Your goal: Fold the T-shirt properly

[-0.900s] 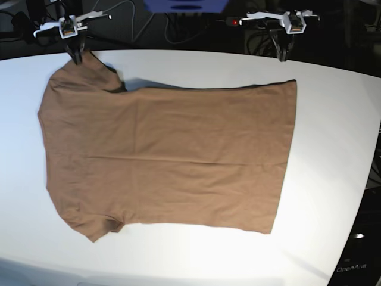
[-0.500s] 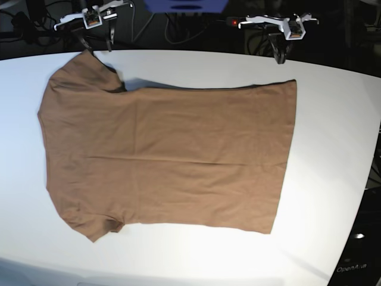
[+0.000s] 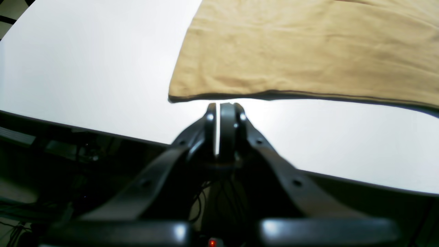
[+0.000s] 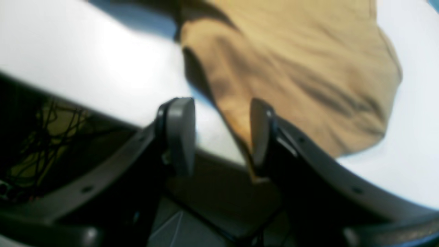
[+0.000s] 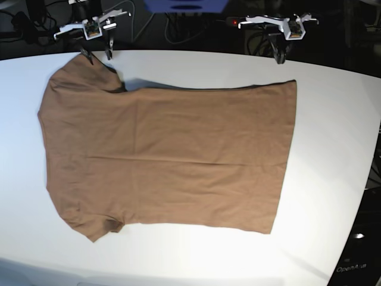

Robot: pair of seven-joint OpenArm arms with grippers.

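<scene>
A plain brown, short-sleeved cotton T-shirt [image 5: 166, 158] lies spread flat across the middle of the white, round-edged table [image 5: 333, 149], its length running from 9 o'clock to 3 o'clock in the base view: the shoulders and both sleeves sit toward 9 o'clock, the straight hem toward 3 o'clock. One sleeve points to about 11 o'clock near the far table edge, the other to about 7 o'clock near the front. A faint horizontal crease crosses the cloth just above its middle. The right gripper [image 5: 99, 55] hangs at 11 o'clock over the far rim of the table, just above the tip of the far sleeve; in the right wrist view its two grey pads stand moderately apart, with the sleeve's edge showing between them, and whether either pad touches the cloth cannot be told through the blur [image 4: 219, 137]. The left gripper [image 5: 280, 58] hangs at 1 o'clock over the far table edge, just beyond the hem corner of the shirt; in the left wrist view [image 3: 219, 109] its dark fingers are drawn nearly together with only a thin bright slit between them, holding nothing, and the shirt's hem corner [image 3: 178, 94] lies on the table just past the fingertips, apart from them.
</scene>
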